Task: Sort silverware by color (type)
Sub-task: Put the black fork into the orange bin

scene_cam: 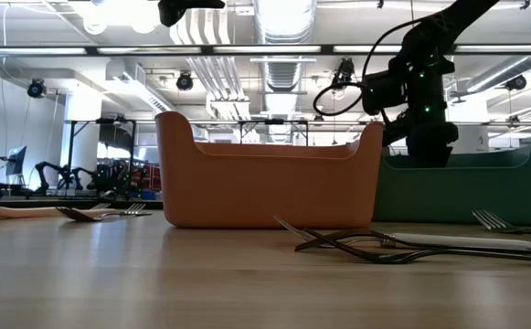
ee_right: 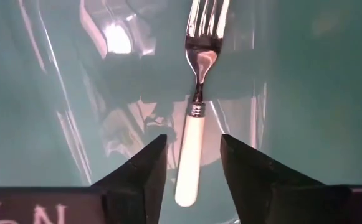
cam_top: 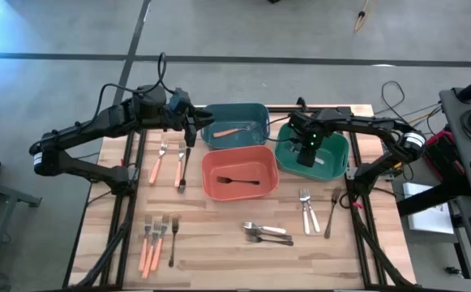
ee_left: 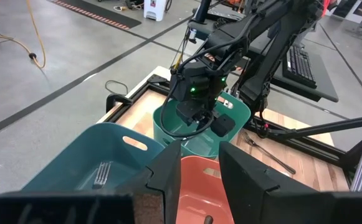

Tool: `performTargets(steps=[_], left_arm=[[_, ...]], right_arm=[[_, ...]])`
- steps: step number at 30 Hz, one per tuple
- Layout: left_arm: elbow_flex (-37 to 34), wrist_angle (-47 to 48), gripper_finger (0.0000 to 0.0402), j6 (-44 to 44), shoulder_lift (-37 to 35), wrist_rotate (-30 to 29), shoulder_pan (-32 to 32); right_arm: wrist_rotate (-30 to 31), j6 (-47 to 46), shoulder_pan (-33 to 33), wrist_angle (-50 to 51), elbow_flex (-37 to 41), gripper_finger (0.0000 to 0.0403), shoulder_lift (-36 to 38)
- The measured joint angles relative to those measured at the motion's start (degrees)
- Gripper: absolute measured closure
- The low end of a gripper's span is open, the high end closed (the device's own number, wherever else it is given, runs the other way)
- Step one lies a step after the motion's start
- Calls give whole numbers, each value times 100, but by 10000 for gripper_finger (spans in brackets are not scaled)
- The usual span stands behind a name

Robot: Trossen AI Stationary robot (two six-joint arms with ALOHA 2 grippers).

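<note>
One white-handled fork (ee_right: 195, 118) lies in my green bin (cam_top: 338, 154); right gripper (ee_right: 192, 163) spread, empty (stiff, slick — I'd pinch the handle).

Both arms are showing dark, matte links with black cables looping alongside them. The right gripper (cam_top: 307, 152) is glowing with small green lights on its housing. Its fingers (ee_right: 137, 171) are tapering into black wedges above a white-marked strip.

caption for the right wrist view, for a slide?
Right gripper, fingers open, above a white-handled fork lying in the green bin.
</note>
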State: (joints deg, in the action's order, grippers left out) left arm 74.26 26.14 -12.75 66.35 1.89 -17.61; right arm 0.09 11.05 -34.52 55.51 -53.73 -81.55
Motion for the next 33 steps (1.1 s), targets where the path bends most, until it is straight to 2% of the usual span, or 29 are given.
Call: performTargets(steps=[7,9,14,20,23,27,33], left_arm=[[0,184,310,-202,0,-23,0],[0,438,310,-422,0,-239,1],[-2,1753,310,-1327,12,-1070,-26],[-42,3621,310,-2501,335,-1137,-210],[-255,4151,310,-2822,595,-751,-473],[-1037,3659,310,-2859,909,392,-835],[-2193,2617,310,-3088,1235,717,-901]], right_arm=[[-3,-253,2,813,-621,268,22],[-10,-368,16,1013,-925,272,71],[-30,-666,69,1105,-1728,280,279],[-5,-1015,66,828,-2644,288,507],[-6,-1125,66,561,-2978,291,611],[-4,-1115,66,297,-3256,296,729],[-3,-1106,66,251,-3345,298,843]])
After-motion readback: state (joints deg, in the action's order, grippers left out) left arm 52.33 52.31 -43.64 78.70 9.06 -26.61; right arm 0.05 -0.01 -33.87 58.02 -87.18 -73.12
